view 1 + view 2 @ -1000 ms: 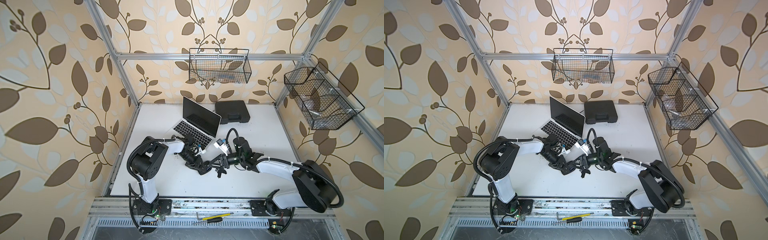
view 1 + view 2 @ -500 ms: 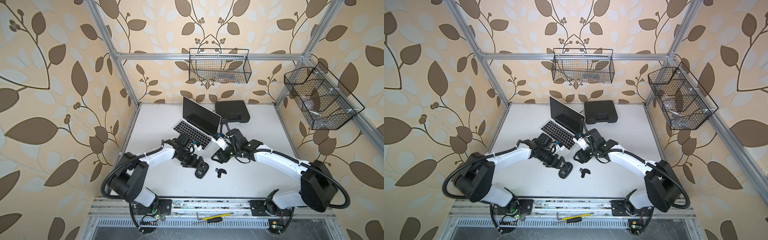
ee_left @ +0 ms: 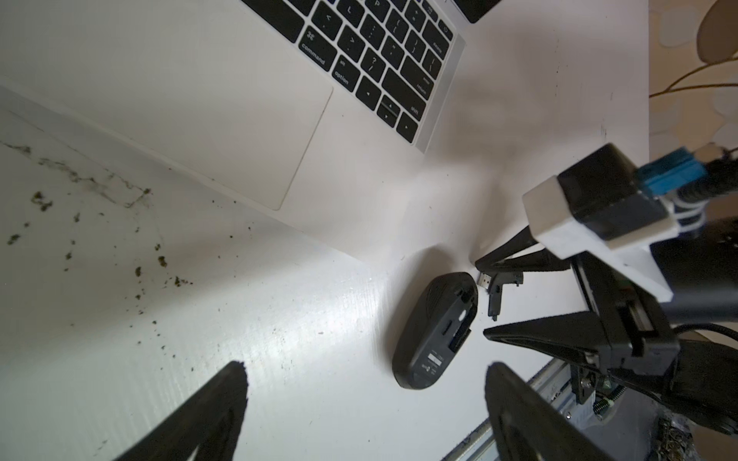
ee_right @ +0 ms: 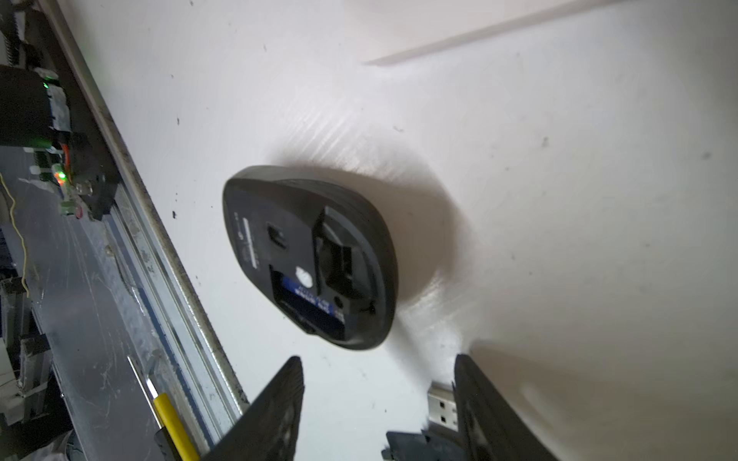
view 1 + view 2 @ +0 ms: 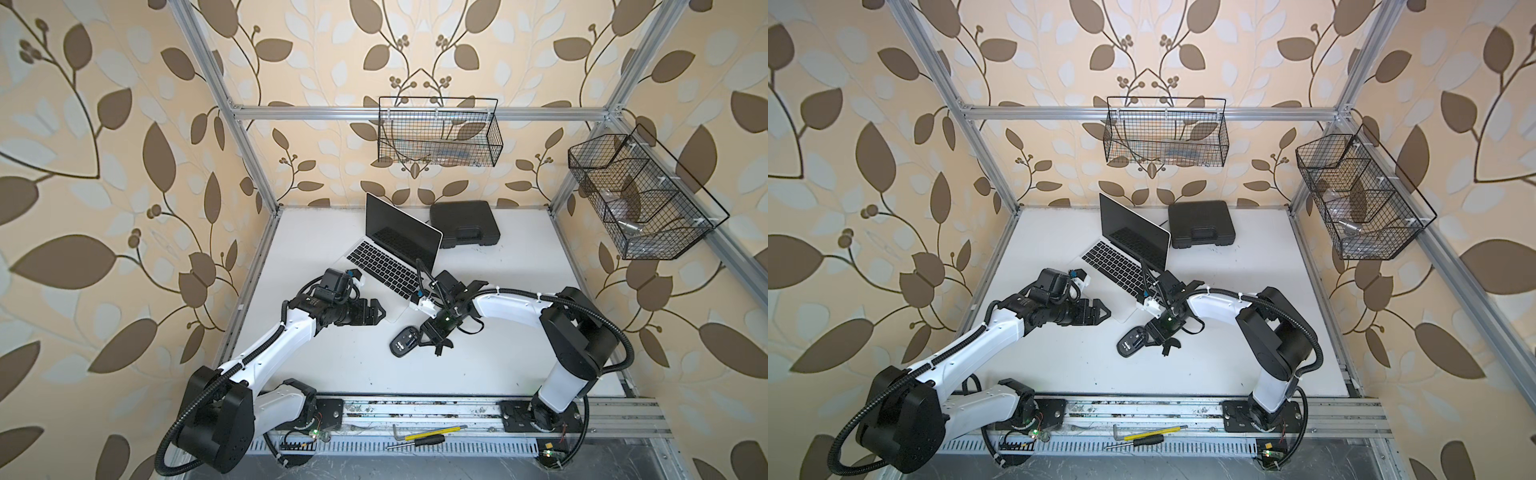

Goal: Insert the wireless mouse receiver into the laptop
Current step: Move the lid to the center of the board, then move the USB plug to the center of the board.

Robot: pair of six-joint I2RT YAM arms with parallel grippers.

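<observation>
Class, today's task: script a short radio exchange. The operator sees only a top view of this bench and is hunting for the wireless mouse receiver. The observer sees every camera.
Operator: The mouse is plain to me, but the wireless mouse receiver is not. Where is it?
Observer: It appears to lie on the table, metal plug bare, close beside one finger of the right gripper. I cannot tell whether they touch.
Operator: Is it clamped?
Observer: No. The right wrist view shows the jaws standing well apart, and nothing is gripped between them.
</observation>
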